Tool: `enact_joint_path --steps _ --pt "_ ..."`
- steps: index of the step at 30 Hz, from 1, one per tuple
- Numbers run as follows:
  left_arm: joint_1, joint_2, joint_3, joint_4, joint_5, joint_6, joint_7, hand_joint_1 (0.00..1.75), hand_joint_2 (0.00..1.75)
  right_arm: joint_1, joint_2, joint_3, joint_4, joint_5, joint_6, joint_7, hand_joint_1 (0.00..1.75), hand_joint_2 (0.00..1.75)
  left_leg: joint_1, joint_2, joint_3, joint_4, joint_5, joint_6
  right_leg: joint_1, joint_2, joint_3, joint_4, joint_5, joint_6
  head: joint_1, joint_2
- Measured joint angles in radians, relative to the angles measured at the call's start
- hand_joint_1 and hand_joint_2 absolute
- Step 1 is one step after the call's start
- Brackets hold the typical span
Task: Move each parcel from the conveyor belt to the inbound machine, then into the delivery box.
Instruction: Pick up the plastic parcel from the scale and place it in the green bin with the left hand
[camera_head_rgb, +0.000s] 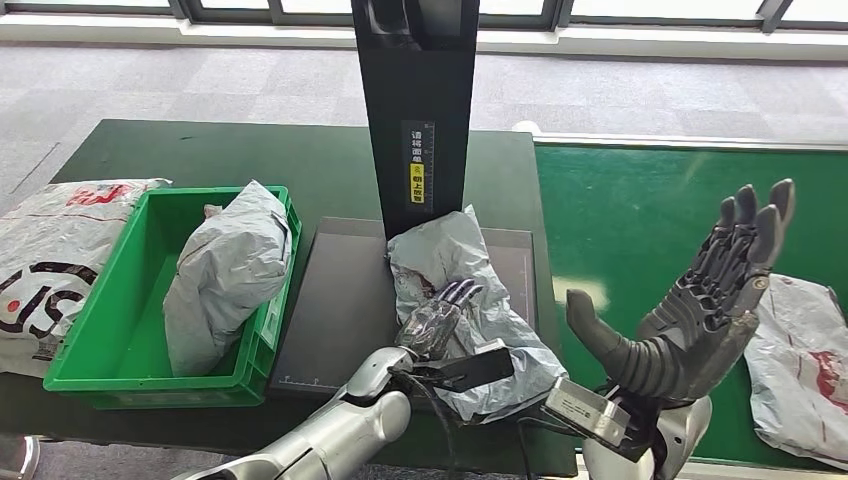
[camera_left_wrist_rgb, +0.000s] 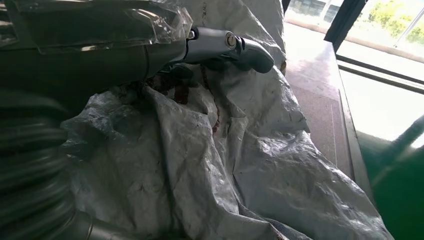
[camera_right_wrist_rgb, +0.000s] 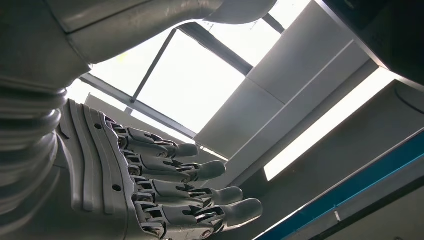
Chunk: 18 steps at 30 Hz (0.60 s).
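**Resting a hand on a parcel at the scanner**

Lying on the dark platform (camera_head_rgb: 340, 300) of the inbound machine, a crumpled grey parcel (camera_head_rgb: 470, 310) has its long axis running from the foot of the black upright column (camera_head_rgb: 415, 110) toward the robot, angled slightly right, its near end overhanging the platform's front edge. The left hand (camera_head_rgb: 437, 318) lies on top of the parcel, fingers curled down against the wrinkled plastic; whether they pinch it cannot be told. The right hand (camera_head_rgb: 700, 310) is raised, palm turned inward, fingers straight and close together, thumb spread wide, holding nothing.

To the left, just beside the platform, a green delivery box (camera_head_rgb: 95, 375) holds another grey parcel (camera_head_rgb: 225, 275) leaning against its right wall. A white bag (camera_head_rgb: 45, 260) lies beyond the box. On the green conveyor belt (camera_head_rgb: 640, 220), bare surface stretches behind the raised hand, and a further parcel (camera_head_rgb: 800, 365) lies at the right edge.
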Motion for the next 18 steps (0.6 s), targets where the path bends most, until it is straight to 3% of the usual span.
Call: enact_joint_path --steps 4,5,8,9,15,18 --pt "-0.010 -0.002 -0.016 0.018 -0.048 -0.032 0.057 0.03 1.75 0.000 0.000 0.000 0.000 0.000 0.000 -0.002 0.00 1.75 0.000 0.000 0.000 0.000 0.000 0.000 0.000 0.000 0.000 0.000 0.000 0.000 0.000 0.000" --pt "-0.014 -0.002 -0.021 0.023 -0.061 -0.046 0.072 0.36 1.75 0.000 0.000 0.000 0.000 0.000 0.000 0.000 0.00 1.75 0.000 0.000 0.000 0.000 0.000 0.000 0.000 0.000 0.001 0.000 0.000 0.000 0.000 0.000" --pt "-0.022 -0.004 -0.032 0.035 -0.093 -0.079 0.098 1.63 1.75 0.000 0.000 0.000 0.000 0.003 0.000 0.007 0.00 1.75 0.000 0.000 0.001 0.000 0.000 0.000 0.000 0.000 0.002 0.000 0.000 0.000 0.000 0.000" --pt "-0.022 -0.005 -0.034 0.037 -0.099 -0.084 0.102 1.73 1.75 0.000 0.000 0.000 0.000 0.004 0.000 0.008 0.00 1.75 0.000 0.000 0.002 0.000 0.000 0.000 0.000 0.000 0.003 0.000 0.000 0.000 0.000 0.000" --pt "-0.020 -0.007 -0.041 0.049 -0.140 -0.087 0.131 1.75 1.75 0.000 0.000 0.000 0.000 0.000 0.000 0.005 0.00 1.75 0.000 0.000 0.003 0.000 0.000 0.000 0.000 0.000 0.004 0.000 0.000 0.000 0.000 0.000" --pt "-0.022 -0.007 -0.050 0.055 -0.200 -0.086 0.207 1.75 1.75 0.000 0.000 0.000 0.000 -0.002 0.000 0.005 0.00 1.75 0.000 0.000 0.004 0.000 0.000 0.000 0.000 -0.001 0.005 0.000 0.000 0.000 0.000 0.000"
